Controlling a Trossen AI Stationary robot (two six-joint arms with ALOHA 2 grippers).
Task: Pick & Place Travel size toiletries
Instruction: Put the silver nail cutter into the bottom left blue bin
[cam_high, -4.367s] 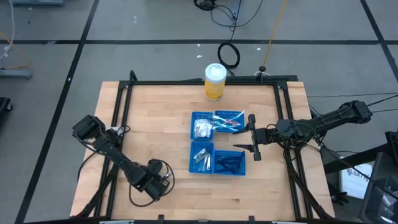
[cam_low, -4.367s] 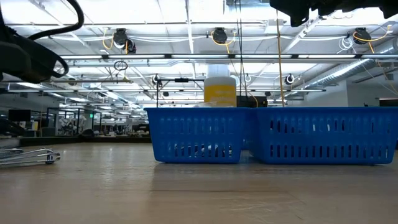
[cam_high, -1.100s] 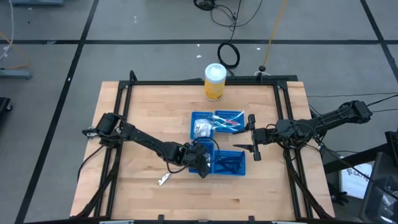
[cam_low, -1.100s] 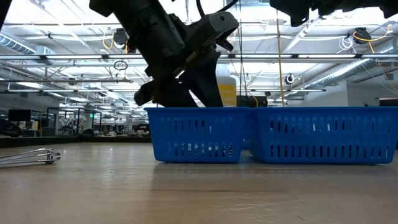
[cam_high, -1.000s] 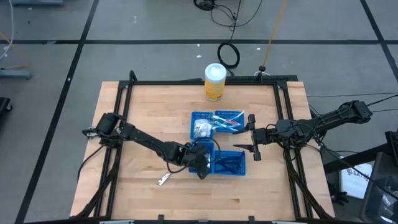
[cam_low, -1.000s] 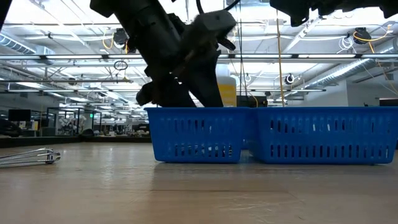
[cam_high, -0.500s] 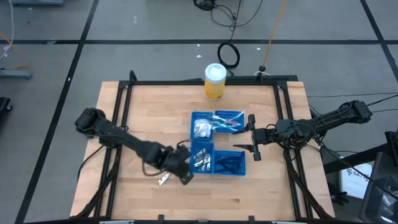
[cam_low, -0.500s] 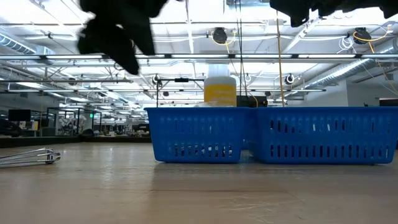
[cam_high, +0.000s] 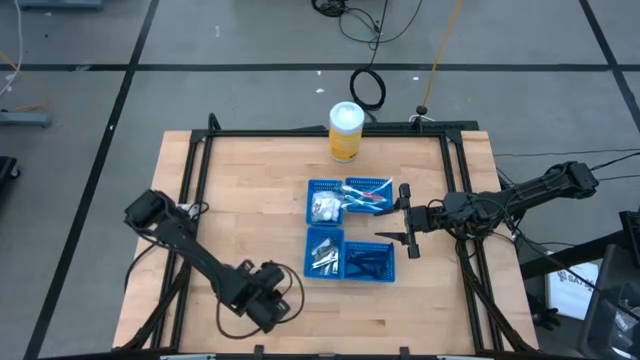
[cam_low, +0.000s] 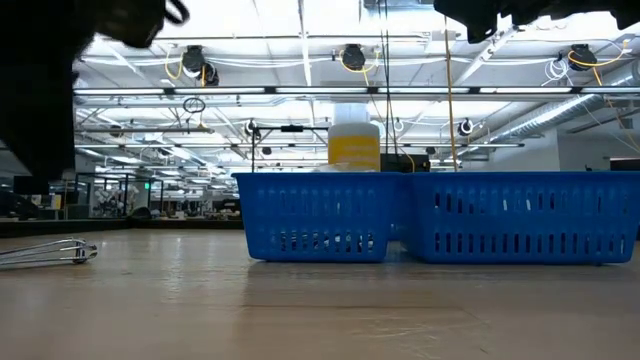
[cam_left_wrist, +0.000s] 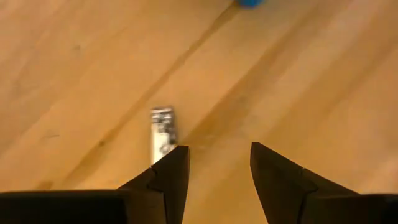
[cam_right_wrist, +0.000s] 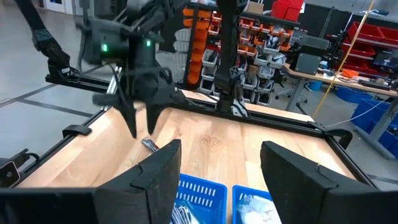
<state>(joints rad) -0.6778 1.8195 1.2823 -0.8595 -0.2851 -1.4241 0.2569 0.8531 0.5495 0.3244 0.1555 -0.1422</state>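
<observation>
A silvery small nail clipper lies flat on the bare wood near the table's near-left part, also seen in the low view (cam_low: 50, 252) and the right wrist view (cam_right_wrist: 149, 144). My left gripper (cam_left_wrist: 219, 168) hovers above it, open and pointing down, with the nail clipper just beyond one fingertip. The high view shows this gripper (cam_high: 268, 305) near the near edge. More toiletries fill the four blue mesh trays (cam_high: 345, 232). My right gripper (cam_high: 404, 215) waits open and empty, right of the trays.
The tall yellow canister (cam_high: 346, 131) stands by the far edge, behind the trays. A black frame rail (cam_high: 200, 170) borders the table. Bare wood lies left of the trays and along the near edge.
My left gripper has drawn back from over the near-left tray, toward the table's near-left, and now hangs over the silvery nail clipper on the wood. The nail clipper has stayed where it was.
</observation>
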